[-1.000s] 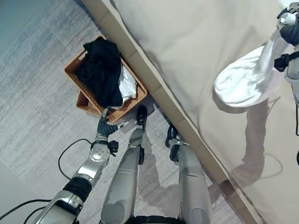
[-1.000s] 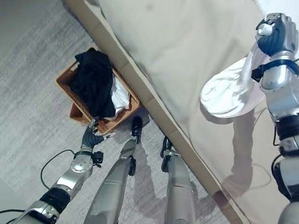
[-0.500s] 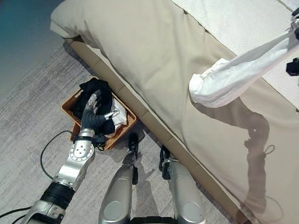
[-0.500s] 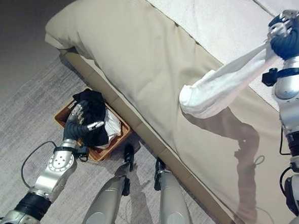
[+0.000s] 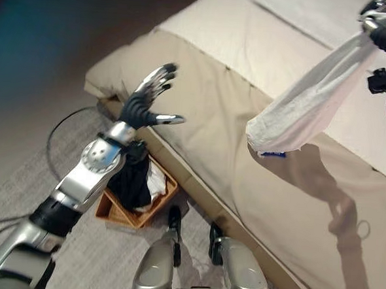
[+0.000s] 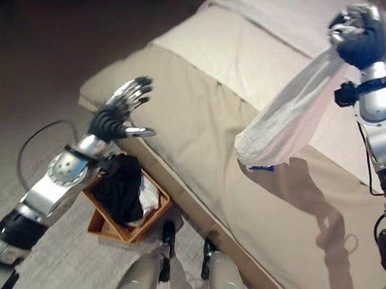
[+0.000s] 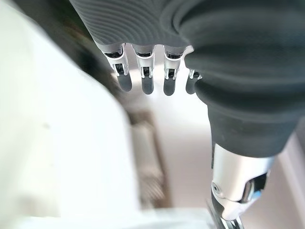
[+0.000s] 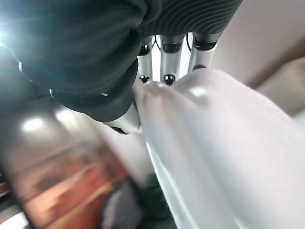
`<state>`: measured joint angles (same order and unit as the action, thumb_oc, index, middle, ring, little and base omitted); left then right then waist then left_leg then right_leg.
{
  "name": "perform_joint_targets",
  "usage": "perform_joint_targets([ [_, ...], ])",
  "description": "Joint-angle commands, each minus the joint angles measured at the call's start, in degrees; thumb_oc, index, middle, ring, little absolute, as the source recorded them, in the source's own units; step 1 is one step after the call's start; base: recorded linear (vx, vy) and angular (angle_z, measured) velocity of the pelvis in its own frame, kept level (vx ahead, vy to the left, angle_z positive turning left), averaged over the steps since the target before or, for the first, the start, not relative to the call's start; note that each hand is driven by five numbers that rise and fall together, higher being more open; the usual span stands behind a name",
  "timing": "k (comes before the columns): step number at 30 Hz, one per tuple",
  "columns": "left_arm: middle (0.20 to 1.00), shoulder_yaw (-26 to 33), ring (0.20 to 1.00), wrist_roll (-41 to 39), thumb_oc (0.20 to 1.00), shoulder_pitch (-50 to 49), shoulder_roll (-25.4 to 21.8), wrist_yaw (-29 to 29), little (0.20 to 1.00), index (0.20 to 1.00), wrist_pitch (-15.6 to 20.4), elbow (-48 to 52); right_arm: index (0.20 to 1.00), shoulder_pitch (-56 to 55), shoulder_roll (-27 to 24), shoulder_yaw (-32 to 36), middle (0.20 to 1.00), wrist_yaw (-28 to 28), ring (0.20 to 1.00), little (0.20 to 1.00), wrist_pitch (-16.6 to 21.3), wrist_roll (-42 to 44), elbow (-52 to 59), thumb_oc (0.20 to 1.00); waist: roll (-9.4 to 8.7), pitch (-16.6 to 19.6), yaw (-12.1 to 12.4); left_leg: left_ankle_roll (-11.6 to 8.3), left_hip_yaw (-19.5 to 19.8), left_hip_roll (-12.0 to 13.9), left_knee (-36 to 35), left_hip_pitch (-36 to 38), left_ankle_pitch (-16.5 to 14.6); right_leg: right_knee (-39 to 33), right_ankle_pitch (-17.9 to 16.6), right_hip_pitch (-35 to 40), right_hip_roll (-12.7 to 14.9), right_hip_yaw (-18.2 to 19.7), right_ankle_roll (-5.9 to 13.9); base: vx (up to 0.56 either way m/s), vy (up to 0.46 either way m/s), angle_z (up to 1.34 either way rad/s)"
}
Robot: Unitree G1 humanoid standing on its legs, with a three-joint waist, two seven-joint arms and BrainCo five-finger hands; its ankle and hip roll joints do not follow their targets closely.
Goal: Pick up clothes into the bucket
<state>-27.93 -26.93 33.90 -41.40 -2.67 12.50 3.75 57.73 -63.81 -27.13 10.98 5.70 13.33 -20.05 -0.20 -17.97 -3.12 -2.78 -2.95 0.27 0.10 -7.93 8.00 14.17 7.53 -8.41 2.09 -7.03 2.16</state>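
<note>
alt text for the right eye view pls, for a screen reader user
The right hand holds a white garment up over a beige bed. The left hand is raised, open and empty, above a wicker basket of clothes on the floor.

Counting one white garment (image 6: 282,127) hanging in the air, two stacked wicker baskets (image 6: 150,218) on the floor, one black garment (image 6: 119,187) and one white cloth (image 6: 148,201) lying inside the top one. Seeing one bed (image 6: 202,106) and two robot hands: left hand (image 6: 113,117), right hand (image 6: 358,38).
</note>
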Motion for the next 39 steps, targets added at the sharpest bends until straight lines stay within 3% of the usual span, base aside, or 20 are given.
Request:
perform_joint_targets([
  [1,1.0,-2.47,1.0,2.12,1.0,-0.91,1.47,0.35,1.0,1.0,0.68,-3.79,0.2,3.76,1.79,-1.11,0.2,-0.6,0.2,0.2,2.56,3.56,3.82,0.2,-4.64,6.63,-0.78,-0.6,-0.31,0.82,3.39,3.33,-8.62,-11.89,-10.25,3.05,4.92,-0.17,6.51,0.06,-0.004,-0.03],
  [5,1.0,-8.88,1.0,4.2,1.0,8.68,4.74,-0.71,1.0,1.0,-0.23,-10.04,0.2,9.43,3.93,-6.71,0.2,-2.5,0.2,0.2,2.63,7.48,6.76,0.2,-4.94,9.38,-1.37,-0.61,-1.21,1.18,2.53,5.92,-9.09,-13.2,-10.23,5.55,4.6,0.13,6.66,0.08,-0.007,-0.1],
  [13,1.0,-13.94,1.0,3.38,1.0,14.65,10.9,-1.14,1.0,1.0,-1.4,-18.43,0.2,16.18,7.06,-12.43,0.2,-4.02,0.2,0.2,3.21,11.76,10.9,0.2,-4.89,12.38,-1.8,-0.85,-1.6,1.47,0.47,8.84,-9.01,-14.88,-10.14,8.33,4.5,0.02,6.88,0.06,-0.007,-0.07],
  [26,1.0,-12.85,1.0,1.65,1.0,15.39,21.77,-3.77,1.0,1.0,-3.32,-30.59,0.2,16.85,11.54,-11.9,0.2,-5.43,0.2,0.2,5.21,15.98,21.38,0.2,-4.68,14.56,-2.17,-0.74,-1.41,1.31,-0.7,10.77,-9.04,-15.56,-9.89,10.52,4.65,-0.75,7.01,0.01,0.0,0.0],
  [39,1.0,-14.79,1.0,-4.51,1.0,16.63,25.02,-2.04,1.0,1.0,-4.7,-31.64,0.2,13.77,14.25,-10.64,0.2,-7.47,0.2,0.2,5.25,20.59,26.22,0.2,-3.93,15.42,-2.38,-0.56,-0.8,0.99,-0.73,11.61,-9.22,-15.51,-9.68,11.61,4.94,-1.17,6.94,0.0,0.0,0.0],
])
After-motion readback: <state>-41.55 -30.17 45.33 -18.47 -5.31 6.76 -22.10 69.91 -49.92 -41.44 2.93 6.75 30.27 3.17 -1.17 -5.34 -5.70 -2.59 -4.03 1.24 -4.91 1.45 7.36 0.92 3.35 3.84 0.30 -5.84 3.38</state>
